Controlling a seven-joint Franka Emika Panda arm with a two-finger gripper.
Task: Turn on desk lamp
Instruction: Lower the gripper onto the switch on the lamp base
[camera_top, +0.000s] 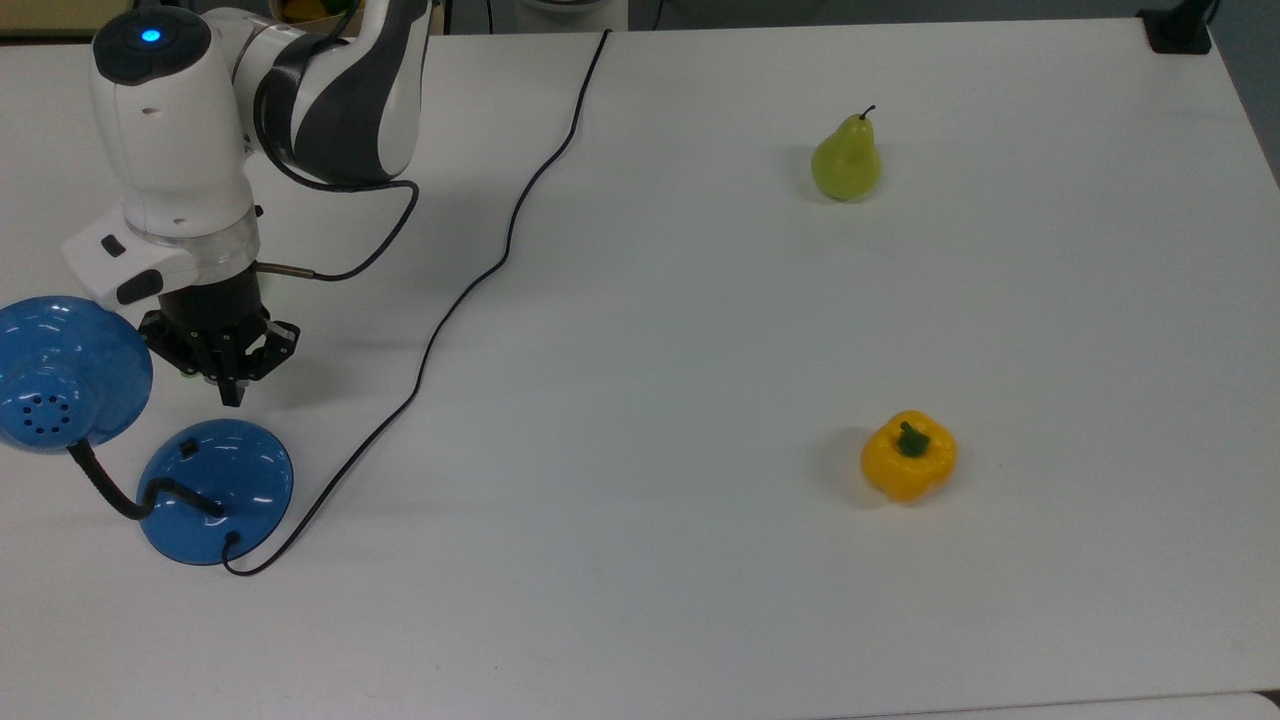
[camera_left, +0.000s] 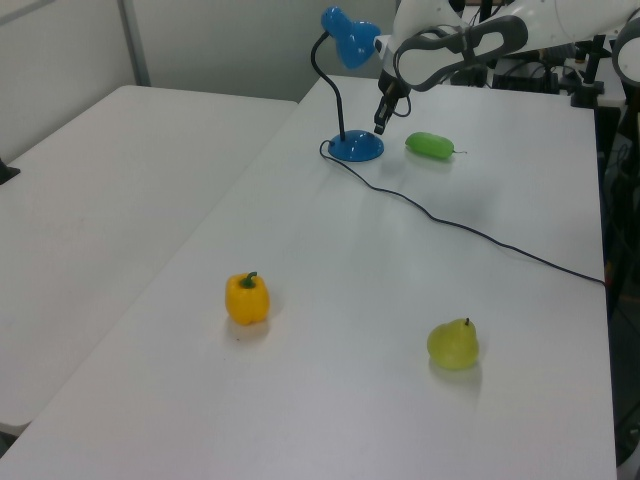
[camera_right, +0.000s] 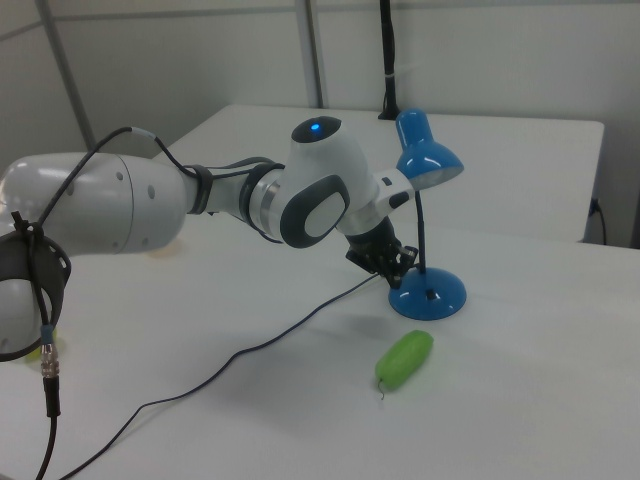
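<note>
Blue desk lamp (camera_top: 215, 490) shade cut off at the top view's left; pincer (camera_top: 232, 398) (fingers together) hides the cucumber (camera_right: 404, 359) there.

Arm (camera_top: 330, 95) enters the top view from 12 o'clock at the upper left, white and dark grey links, blue status light lit on the wrist housing. Wrist is bent so the black gripper (camera_top: 231, 392) points toward 6 o'clock in the top view. Fingers are drawn together to a single tip, nothing between them.
</note>
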